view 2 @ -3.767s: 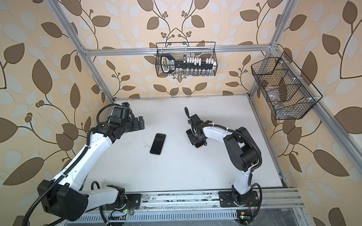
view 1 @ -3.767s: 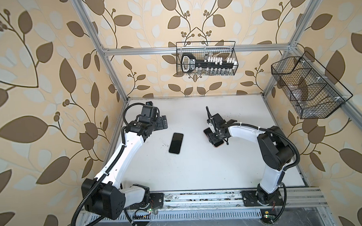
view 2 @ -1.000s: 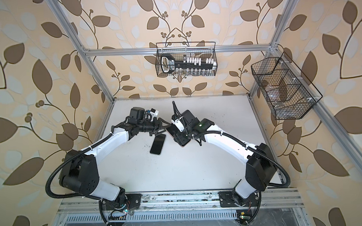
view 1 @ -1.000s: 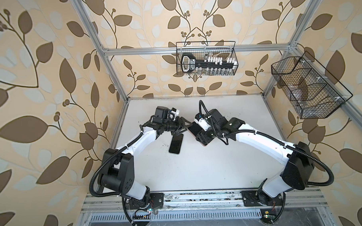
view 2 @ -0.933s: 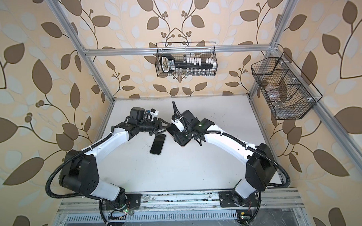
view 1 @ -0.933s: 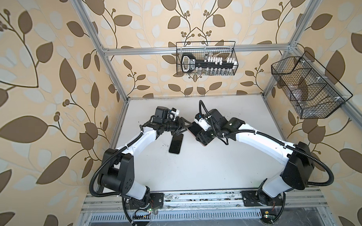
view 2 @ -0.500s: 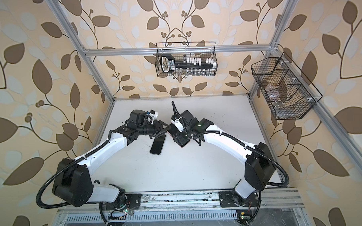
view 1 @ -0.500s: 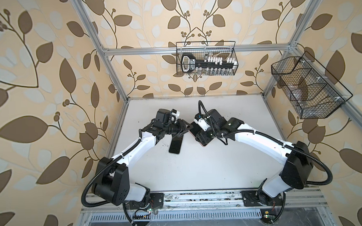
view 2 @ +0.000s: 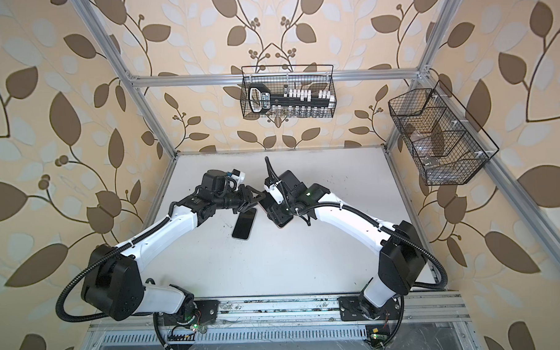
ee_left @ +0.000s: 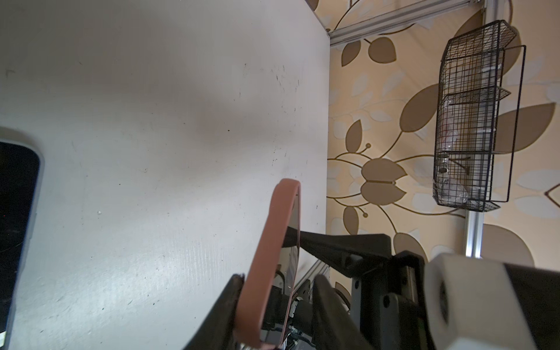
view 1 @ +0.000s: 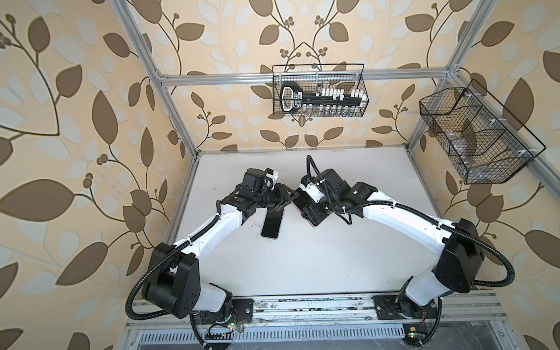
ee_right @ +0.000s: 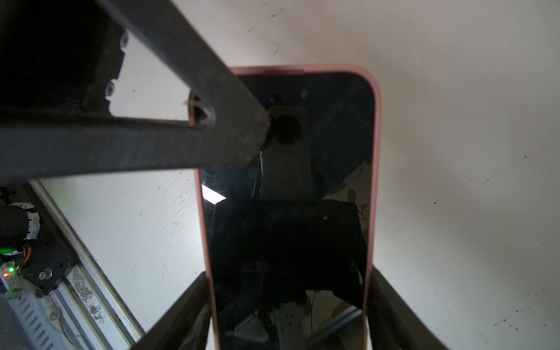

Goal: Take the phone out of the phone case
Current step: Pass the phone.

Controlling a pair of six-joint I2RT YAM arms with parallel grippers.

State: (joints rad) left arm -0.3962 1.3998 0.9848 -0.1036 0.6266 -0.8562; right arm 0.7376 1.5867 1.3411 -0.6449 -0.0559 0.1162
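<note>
The phone (ee_right: 288, 212), dark screen, sits in a pink phone case (ee_right: 375, 151). My right gripper (ee_right: 289, 274) is shut on its two long edges and holds it tilted above the table, as both top views show (view 1: 312, 210) (view 2: 275, 214). My left gripper (ee_left: 278, 278) straddles the free end of the case (ee_left: 272, 242). One finger touches the case's back. The other finger (ee_right: 212, 106) crosses in front of the screen's corner with a small gap. In both top views the left gripper (view 1: 287, 198) (view 2: 252, 196) meets the right one near the table's middle.
A second dark phone (view 1: 271, 225) (view 2: 243, 226) (ee_left: 15, 227) lies flat on the white table (view 1: 307, 261), just below the left gripper. A wire basket (view 1: 319, 94) hangs on the back wall and another wire basket (view 1: 476, 137) on the right wall.
My left gripper has moved right onto the end of the held phone and its jaws have narrowed around the case. The right gripper holds the phone as before.
</note>
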